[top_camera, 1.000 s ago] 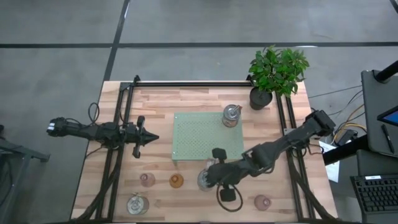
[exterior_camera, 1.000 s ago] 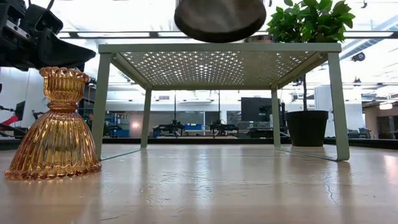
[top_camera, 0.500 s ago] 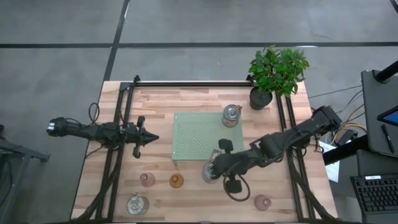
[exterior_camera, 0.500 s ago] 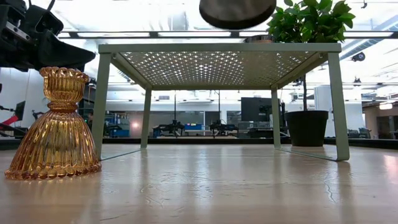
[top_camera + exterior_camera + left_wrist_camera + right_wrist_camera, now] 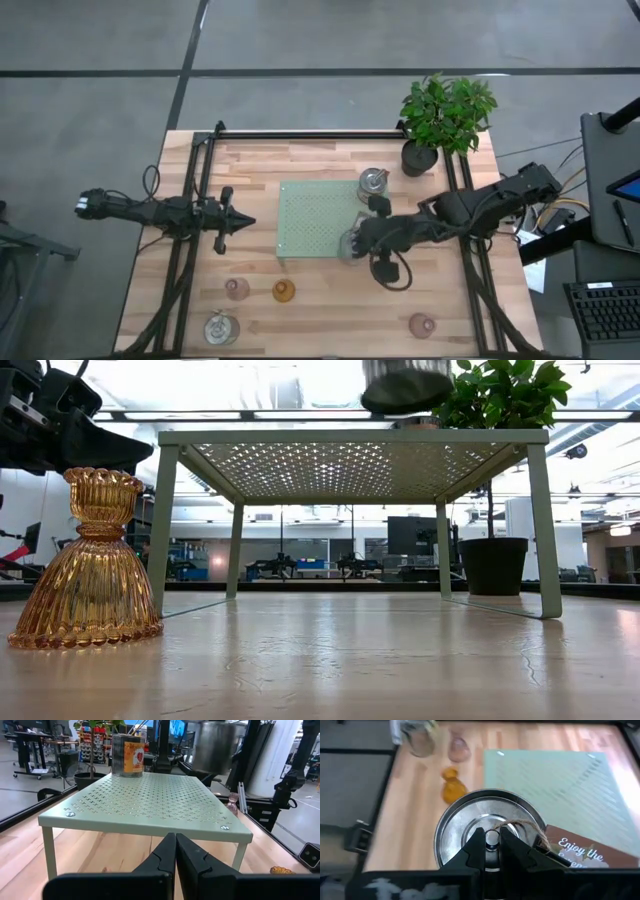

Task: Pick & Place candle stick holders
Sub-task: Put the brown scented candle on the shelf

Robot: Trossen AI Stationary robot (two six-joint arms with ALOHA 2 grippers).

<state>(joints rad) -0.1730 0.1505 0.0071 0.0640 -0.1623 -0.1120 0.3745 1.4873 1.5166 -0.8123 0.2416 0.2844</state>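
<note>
A: What is hard to make out?

B: In the high view, the right gripper (image 5: 352, 244) covers most of the silvery holder (image 5: 347, 245) near the green tray's (image 5: 310, 215) lower right edge.

A: And its jaws?

B: Clenched on the holder's centre post (image 5: 492, 839), rim on both sides. The left gripper (image 5: 243, 221), jaws closed empty, waits centre-left; the amber holder (image 5: 284, 291) stands on the tabletop (image 5: 320, 310) below.

- In the low view, the held silvery holder (image 5: 407, 385) is cut off by the top edge.
- The right wrist view blurs the far clear holder (image 5: 418, 740).
</note>
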